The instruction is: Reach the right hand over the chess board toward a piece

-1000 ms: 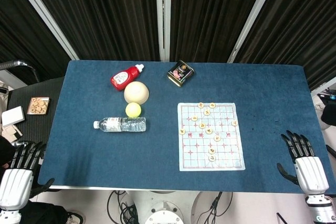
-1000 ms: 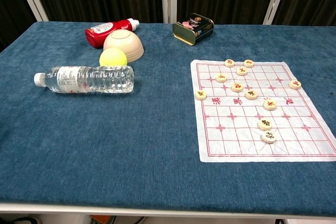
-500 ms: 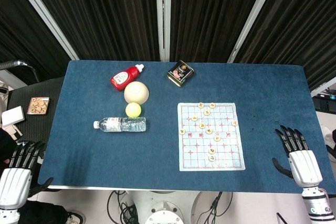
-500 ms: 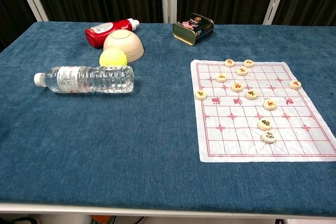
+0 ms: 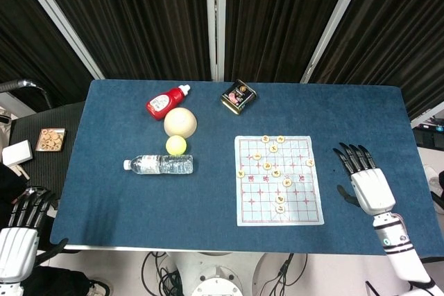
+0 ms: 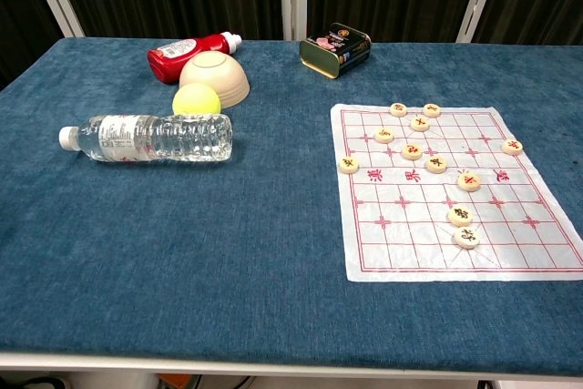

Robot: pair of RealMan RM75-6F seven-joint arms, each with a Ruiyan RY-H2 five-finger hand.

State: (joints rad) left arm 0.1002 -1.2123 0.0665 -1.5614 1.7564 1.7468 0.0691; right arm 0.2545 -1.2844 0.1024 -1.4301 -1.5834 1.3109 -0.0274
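Now the right hand (image 5: 366, 184) hovers over the blue table (image 5: 111, 192) at the right of the head view, just beside the right edge of the chess board (image 5: 279, 179) but not yet over it. Its fingers (image 5: 350, 156) are spread apart and hold nothing. The chest view does not show it at all.

On the printed board lie round pieces, most in the upper half; one piece (image 5: 310, 163) sits alone by the right border, nearest the hand, and two more lie low in the middle. Judging from this, the reach should go leftward and stay high enough to clear the discs, since a dragged finger could scatter them or crease the thin sheet. The lone right-border piece looks the easiest target.

Nothing stands between hand and board. A dark tin (image 5: 238, 97) sits above the board; a red bottle (image 5: 166, 102), an upturned bowl (image 5: 180, 122), a yellow ball (image 5: 176, 145) and a lying water bottle (image 5: 159, 164) are close together at centre left. The left hand (image 5: 21, 230) rests at lower left, off the table, fingers loosely apart and empty.
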